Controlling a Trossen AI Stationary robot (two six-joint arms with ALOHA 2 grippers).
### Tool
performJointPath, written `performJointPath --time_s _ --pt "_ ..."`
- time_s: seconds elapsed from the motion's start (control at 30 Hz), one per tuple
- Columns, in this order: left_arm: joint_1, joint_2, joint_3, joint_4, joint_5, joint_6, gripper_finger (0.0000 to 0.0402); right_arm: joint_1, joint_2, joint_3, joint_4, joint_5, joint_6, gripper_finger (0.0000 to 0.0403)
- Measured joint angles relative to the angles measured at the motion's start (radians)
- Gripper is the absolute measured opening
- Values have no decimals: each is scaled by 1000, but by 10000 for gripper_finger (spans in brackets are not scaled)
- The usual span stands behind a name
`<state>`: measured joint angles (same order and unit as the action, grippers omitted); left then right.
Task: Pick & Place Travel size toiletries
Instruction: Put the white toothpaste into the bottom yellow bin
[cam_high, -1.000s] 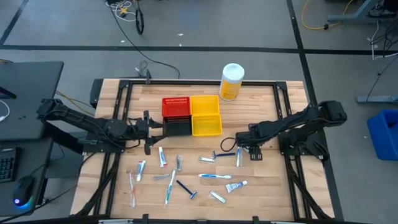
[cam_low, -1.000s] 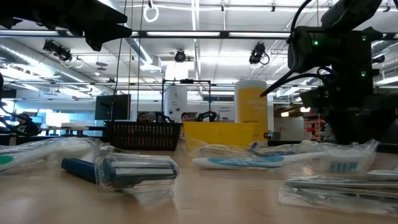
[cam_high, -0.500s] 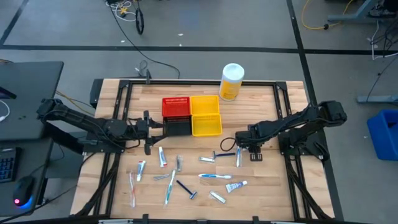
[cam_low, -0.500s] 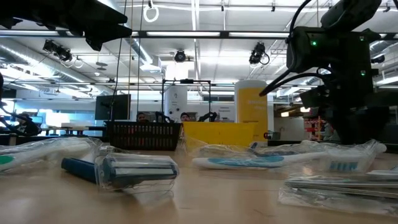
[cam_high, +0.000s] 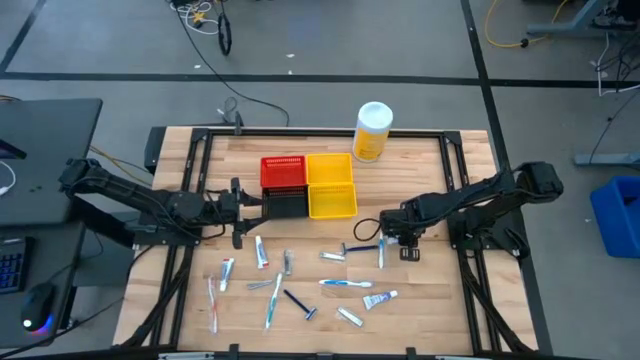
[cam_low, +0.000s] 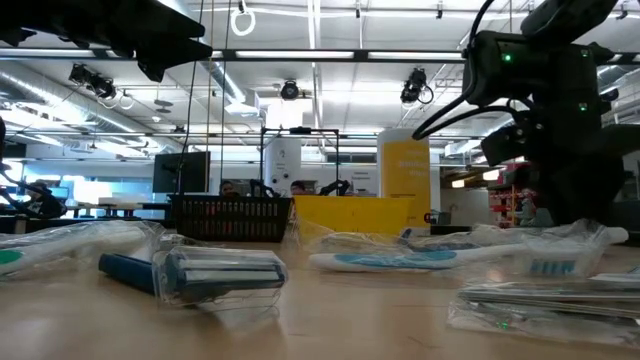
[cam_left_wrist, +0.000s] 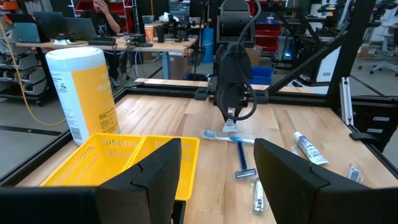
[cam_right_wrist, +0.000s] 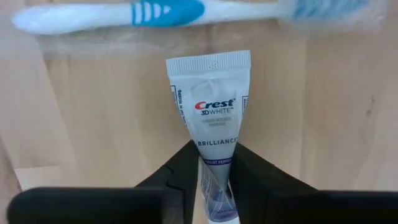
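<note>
Table (cam_high: 420, 310) of pale wood holds everything, with a big yellow bottle (cam_high: 372, 131) at the back. Next to each other near the middle sit a red bin (cam_high: 283, 171), a yellow bin (cam_high: 331, 186) and a black bin (cam_high: 287, 204).

Left gripper (cam_high: 240, 207) waits beside the black bin. Its two fingers are spread apart with nothing between them.

Right gripper (cam_high: 383, 240) is low over the right half of the table. Its fingers (cam_right_wrist: 180, 171) are pinching a small white toothpaste tube (cam_right_wrist: 210, 115) by its narrow end. The tube's flat wide end points away from the gripper. From above, the tube (cam_high: 381, 254) runs sideways across the table. A blue and white toothbrush (cam_right_wrist: 155, 12) lies on its side just past the tube's wide end, crossing it like the top of a T.

More little toiletries lie loose across the front of the table. A dark blue razor (cam_high: 300, 304) lies slanted. Another small tube (cam_high: 379, 298) lies nearly sideways. A red toothbrush (cam_high: 212, 303) points front to back near the left side.
</note>
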<state>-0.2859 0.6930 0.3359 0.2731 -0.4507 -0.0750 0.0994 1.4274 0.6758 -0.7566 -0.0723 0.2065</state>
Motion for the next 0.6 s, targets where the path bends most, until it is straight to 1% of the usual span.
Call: performJointPath --time_s 0.2,0.37,0.5,0.6 --pt "0 0 0 2 0 -2 212 0 -58 0 -15 2 40 85" --pt "0 0 0 2 0 -19 212 0 -127 0 -42 15 41 84" --pt "0 0 0 2 0 -18 212 -2 -187 0 -71 112 58 84" --pt "0 0 0 2 -2 -18 212 -8 -215 0 12 200 66 84"
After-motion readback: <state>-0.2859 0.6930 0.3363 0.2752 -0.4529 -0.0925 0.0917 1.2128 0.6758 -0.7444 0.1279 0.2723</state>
